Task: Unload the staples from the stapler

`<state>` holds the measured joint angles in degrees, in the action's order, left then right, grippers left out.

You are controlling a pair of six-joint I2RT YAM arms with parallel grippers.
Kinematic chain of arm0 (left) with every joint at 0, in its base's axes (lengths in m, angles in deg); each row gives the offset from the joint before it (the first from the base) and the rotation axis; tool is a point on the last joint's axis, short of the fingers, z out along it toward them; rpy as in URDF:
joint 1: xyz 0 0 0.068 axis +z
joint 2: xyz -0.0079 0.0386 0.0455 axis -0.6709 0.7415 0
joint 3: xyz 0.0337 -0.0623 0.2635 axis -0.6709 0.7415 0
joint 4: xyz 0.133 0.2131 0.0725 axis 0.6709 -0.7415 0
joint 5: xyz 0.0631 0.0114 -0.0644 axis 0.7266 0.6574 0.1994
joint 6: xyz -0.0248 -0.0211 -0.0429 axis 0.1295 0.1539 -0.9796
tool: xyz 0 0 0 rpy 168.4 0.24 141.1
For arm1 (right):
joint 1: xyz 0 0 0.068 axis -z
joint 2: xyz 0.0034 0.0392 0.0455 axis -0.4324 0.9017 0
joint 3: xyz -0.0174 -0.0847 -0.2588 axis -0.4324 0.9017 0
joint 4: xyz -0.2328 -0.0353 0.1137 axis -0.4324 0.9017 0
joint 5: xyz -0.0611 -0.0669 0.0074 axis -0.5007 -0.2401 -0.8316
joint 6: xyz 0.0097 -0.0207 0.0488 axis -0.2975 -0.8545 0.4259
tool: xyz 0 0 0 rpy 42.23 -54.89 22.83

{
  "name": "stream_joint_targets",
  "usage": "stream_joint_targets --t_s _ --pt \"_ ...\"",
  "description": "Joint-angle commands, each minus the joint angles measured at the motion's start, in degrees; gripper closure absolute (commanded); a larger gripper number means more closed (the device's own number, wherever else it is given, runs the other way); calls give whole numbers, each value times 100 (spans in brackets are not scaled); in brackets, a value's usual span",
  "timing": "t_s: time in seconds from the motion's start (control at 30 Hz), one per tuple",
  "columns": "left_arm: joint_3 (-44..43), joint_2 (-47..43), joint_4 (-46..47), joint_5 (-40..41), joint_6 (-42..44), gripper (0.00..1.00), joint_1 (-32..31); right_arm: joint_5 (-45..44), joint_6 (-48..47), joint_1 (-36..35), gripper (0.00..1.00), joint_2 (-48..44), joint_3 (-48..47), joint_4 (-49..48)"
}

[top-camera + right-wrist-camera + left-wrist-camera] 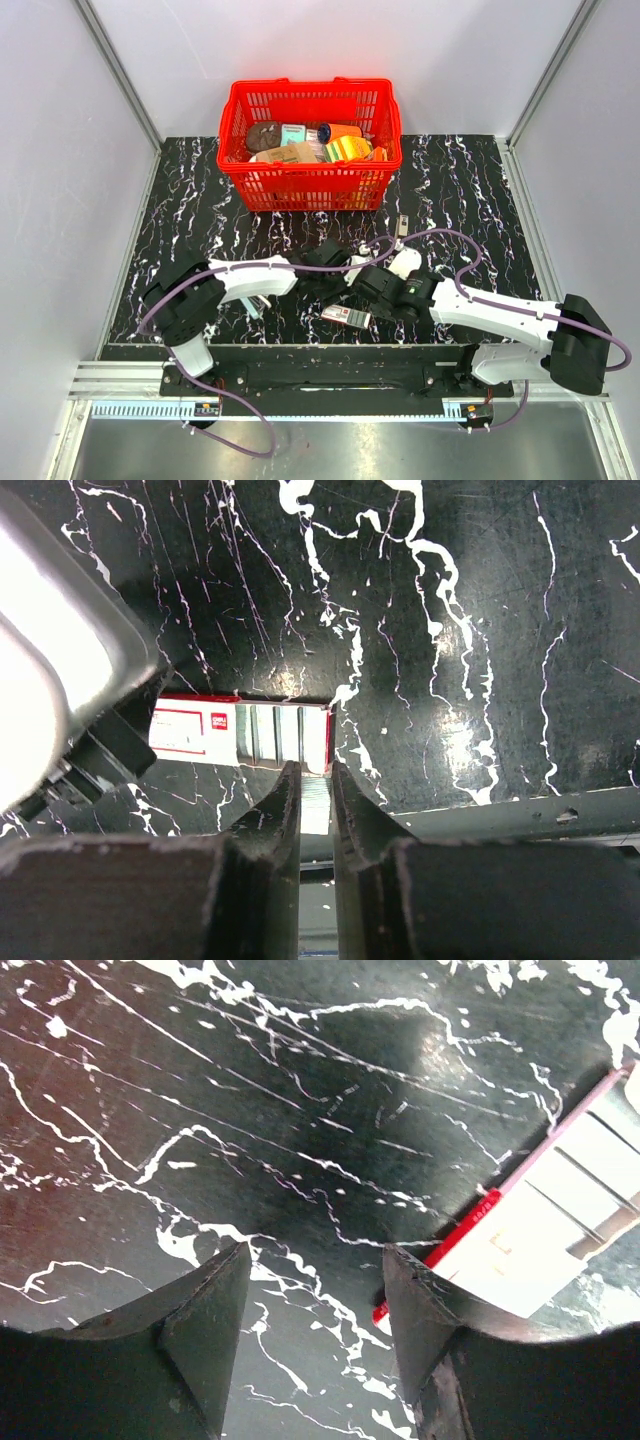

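First, the left wrist view. My left claw (315,1260) is spread wide and holds nothing; only the black marbled table (250,1110) shows between its fingers. The white-and-red box (530,1230) lies just beside its right finger, ahead and to the right.

Next, the right wrist view. My right claw (313,770) is pressed almost together on a thin silvery strip (315,805). I take it for the staples, though it is small in the picture. The box is directly ahead of the fingertips, very near, and its open part shows pale ridges.

From the top camera, the stapler (254,304) seems to be the small light-blue piece well behind the left claw, under that forearm. I cannot tell if it is open. The red basket (310,185) stands far beyond both claws.

I judge that the staples are for loading the stapler and that the step in hand is taking them out of the box. The next move calls for bringing the right claw a little away from the box, keeping it closed so the strip does not scatter.
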<state>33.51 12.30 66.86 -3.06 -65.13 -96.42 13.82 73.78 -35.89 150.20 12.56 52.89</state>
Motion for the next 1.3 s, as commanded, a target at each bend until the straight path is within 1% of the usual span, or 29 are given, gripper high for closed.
stream_joint_targets --t_s 0.0,0.27,0.37,0.47,0.57,0.67,0.7,0.8,0.93,1.07,1.13,1.27 --pt "244 -276 -360 -290 111 40 -153 -237 -22 -18 100 -36 -11 -124" --pt "428 -566 -422 -351 93 40 -153 -193 -180 -18 100 342 -187 -150" --pt "490 -645 -325 -150 154 39 -153 -132 -329 -18 100 544 -248 -290" --pt "350 -689 -352 61 190 38 -57 -96 -584 -18 100 755 -450 -396" --pt "8 -812 -483 123 260 34 329 -17 -970 -18 100 1088 -757 -493" --pt "-484 -996 -746 123 348 30 978 27 -1489 -18 100 1414 -1091 -555" --pt "-703 -1058 -878 132 348 25 1225 70 -1673 -18 100 1475 -1153 -589" --pt "-1328 -1277 -1378 -332 155 22 2077 237 -2139 -18 100 1511 -1154 -1001" --pt "-1514 -1743 -1915 -965 -65 19 3000 273 -2509 -18 100 1502 -970 -1275" --pt "-1321 -2235 -2293 -1414 -179 18 3502 308 -2659 -18 100 1450 -663 -1529" --pt "-1198 -2472 -2425 -1546 -188 18 3635 431 -2738 -18 100 1406 -487 -1679" --pt "-1066 -2789 -2707 -1661 -179 18 3705 536 -2747 -18 100 1371 -196 -1864"
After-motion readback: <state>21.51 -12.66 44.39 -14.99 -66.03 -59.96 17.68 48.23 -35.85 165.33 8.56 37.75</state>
